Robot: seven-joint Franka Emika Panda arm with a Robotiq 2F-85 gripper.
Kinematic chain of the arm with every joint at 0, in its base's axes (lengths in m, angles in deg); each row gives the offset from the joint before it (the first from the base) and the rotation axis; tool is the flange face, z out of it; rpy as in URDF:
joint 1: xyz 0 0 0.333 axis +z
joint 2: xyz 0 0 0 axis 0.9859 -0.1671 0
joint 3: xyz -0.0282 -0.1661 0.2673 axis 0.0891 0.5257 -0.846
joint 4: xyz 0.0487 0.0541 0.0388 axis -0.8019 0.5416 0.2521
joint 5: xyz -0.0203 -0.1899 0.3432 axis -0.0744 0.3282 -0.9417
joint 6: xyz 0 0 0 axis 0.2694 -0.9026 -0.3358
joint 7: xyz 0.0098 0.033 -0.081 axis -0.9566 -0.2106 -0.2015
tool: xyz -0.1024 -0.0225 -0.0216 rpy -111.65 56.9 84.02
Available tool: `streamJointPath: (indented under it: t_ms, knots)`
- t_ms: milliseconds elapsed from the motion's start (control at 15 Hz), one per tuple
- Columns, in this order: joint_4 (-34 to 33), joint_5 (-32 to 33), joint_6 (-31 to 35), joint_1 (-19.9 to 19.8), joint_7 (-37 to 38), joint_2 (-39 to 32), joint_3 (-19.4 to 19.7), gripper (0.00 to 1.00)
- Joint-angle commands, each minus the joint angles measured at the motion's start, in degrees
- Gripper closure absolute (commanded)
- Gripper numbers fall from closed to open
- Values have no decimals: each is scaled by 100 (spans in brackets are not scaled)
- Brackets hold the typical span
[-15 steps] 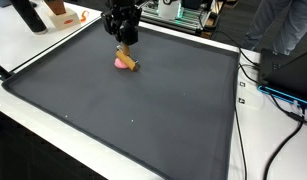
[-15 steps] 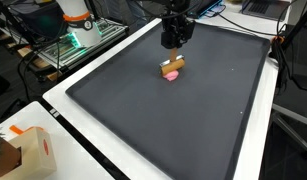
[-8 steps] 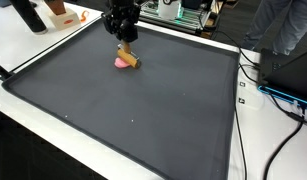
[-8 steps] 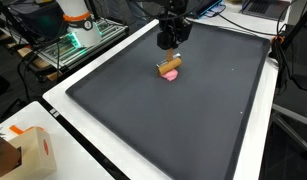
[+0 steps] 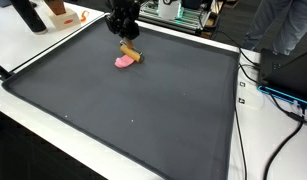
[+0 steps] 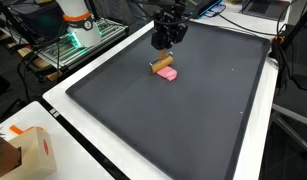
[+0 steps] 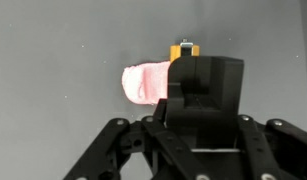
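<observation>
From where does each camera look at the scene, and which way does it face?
Exterior view: high beyond a corner of the dark mat, facing down across it to the gripper at its far edge.
Exterior view: high beside the white table border, facing down along the dark mat; the gripper shows too.
Wrist view: on the wrist, facing down past the gripper onto the pink piece and brown cylinder.
Both exterior views share the pink piece and brown cylinder near the gripper.

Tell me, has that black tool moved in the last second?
Yes. In an exterior view the tool has drifted left and slightly up, closer to the far corner of the dark mat, whose edges stayed put.
</observation>
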Motion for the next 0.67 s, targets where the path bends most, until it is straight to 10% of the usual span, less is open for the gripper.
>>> streamJointPath:
  t_ms: [0,200,600]
  knots:
    - [143,-62,802,-67,307,-154,51,76]
    - [186,-3,1320,-106,565,-183,89,76]
    - [14,-44,-101,-109,-195,-210,24,76]
